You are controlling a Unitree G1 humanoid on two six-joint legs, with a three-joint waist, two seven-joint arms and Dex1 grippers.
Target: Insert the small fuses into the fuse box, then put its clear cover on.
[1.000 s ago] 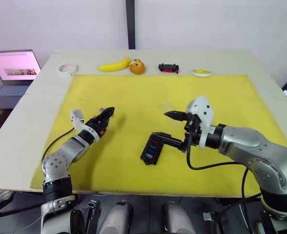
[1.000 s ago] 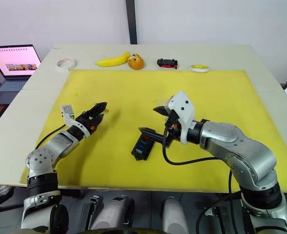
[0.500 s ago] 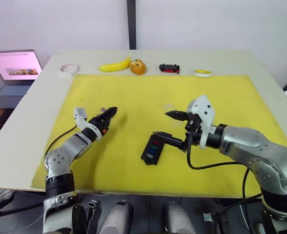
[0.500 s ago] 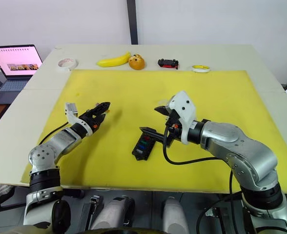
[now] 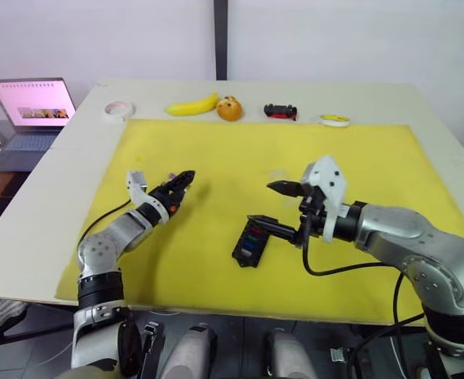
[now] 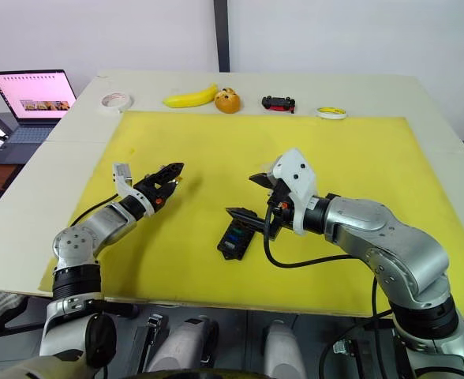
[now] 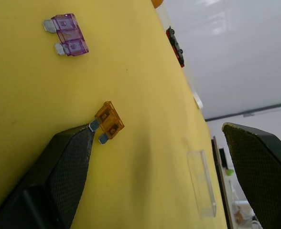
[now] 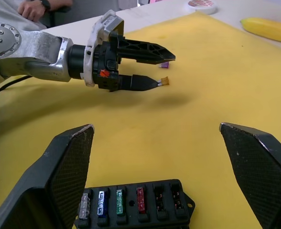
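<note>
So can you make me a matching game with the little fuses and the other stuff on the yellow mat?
Things:
1. orange fuse
2. purple fuse
3. fuse box
4. clear cover

Descriptions:
A. black, with four coloured fuses already in it and two slots empty
B. see-through, lying flat on the mat
C. right at the tip of one finger of the left gripper
D. loose on the mat, a little past the orange one

Pairs: 1-C, 2-D, 3-A, 4-B
</note>
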